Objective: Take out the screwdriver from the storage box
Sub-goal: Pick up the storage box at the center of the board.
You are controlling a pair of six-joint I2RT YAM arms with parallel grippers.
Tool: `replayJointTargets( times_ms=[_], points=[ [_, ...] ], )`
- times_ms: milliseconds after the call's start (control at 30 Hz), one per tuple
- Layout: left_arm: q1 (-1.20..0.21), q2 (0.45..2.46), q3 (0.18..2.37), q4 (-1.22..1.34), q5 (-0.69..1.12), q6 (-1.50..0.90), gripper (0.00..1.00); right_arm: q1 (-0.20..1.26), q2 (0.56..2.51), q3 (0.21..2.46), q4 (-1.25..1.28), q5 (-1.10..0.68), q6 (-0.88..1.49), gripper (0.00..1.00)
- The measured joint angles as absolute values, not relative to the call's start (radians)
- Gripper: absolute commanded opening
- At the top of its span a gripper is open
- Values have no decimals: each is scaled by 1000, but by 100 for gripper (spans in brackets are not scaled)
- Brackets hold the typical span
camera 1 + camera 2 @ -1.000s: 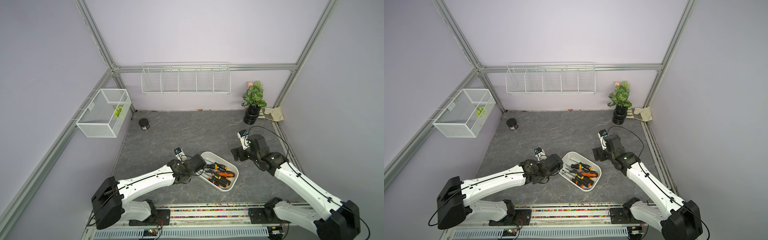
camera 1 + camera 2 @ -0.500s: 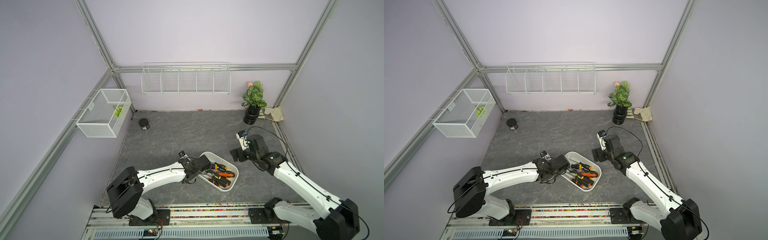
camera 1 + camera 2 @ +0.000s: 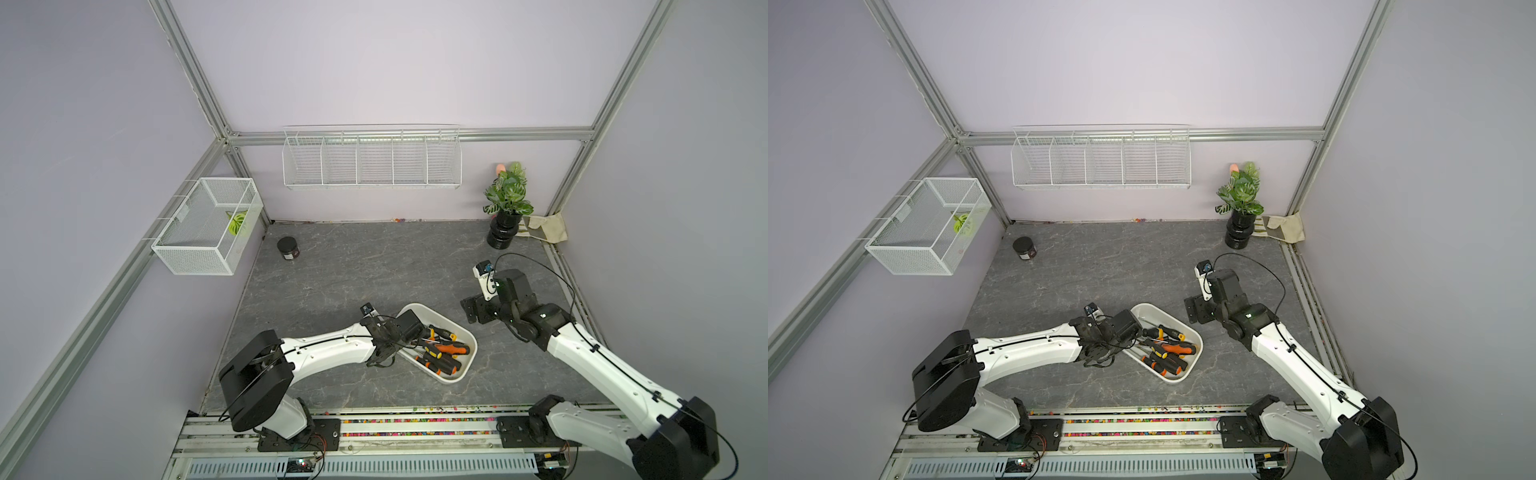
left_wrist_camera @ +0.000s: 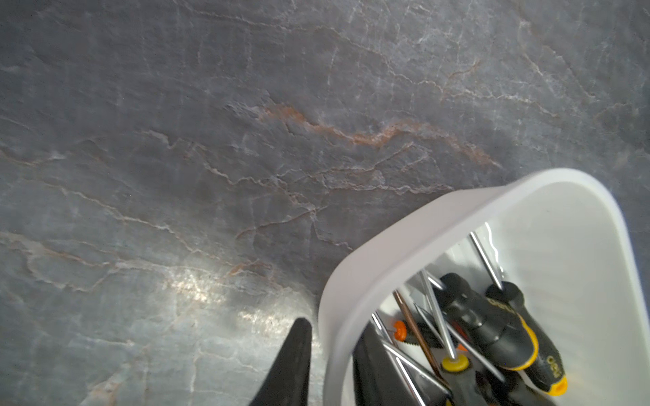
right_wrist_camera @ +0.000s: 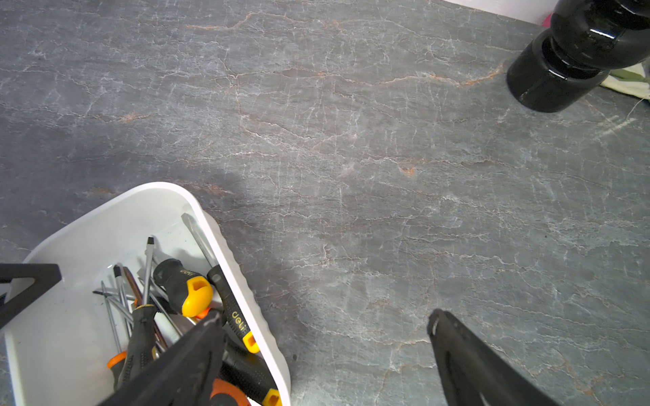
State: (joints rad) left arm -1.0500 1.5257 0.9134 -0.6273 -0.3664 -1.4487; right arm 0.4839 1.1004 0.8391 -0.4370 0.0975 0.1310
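1. Left wall: a white wire-mesh basket (image 3: 199,232) hangs from the frame rail. A black jar (image 3: 288,248) stands on the grey surface (image 3: 353,274) near it, well apart from both arms.
2. Left fingers (image 4: 292,365): drawn close together on the wall of the storage box (image 4: 387,246). One finger is outside and one inside, pinching the wall between them.
3. Storage box: in both top views it rests aslant on the surface, near the front edge and between the two arms.
4. Screwdrivers (image 3: 442,351): several lie heaped inside the box, with black handles marked orange or yellow. The handles are massed toward its front end. No finger grips any of them.
5. Right fingers (image 5: 467,362): spread wide, holding nothing, above the surface just beside the box's right wall.
6. Back right corner: a potted plant (image 3: 508,199) stands well apart from the box.
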Motion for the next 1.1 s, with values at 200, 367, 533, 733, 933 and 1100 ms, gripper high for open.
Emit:
replayJointTargets(
  times_ms=[200, 367, 533, 733, 933, 1100],
  points=[
    [-1019, 1521, 913, -619, -365, -1399, 0, 484, 1098, 839, -443, 96, 124, 94],
    [-959, 1499, 914, -623, -387, -1328, 0, 484, 1087, 847, -476, 62, 106, 93],
    [-912, 1493, 953, -626, -438, -1154, 0, 497, 1079, 871, -517, 7, 88, 92],
    [-876, 1525, 1019, -547, -508, -855, 0, 585, 1078, 884, -545, -74, 82, 91],
    [-828, 1541, 1019, -430, -503, -655, 0, 674, 1111, 884, -542, -123, 94, 90],
    [-805, 1542, 1028, -372, -490, -564, 0, 719, 1241, 899, -484, -154, 127, 82]
  ],
)
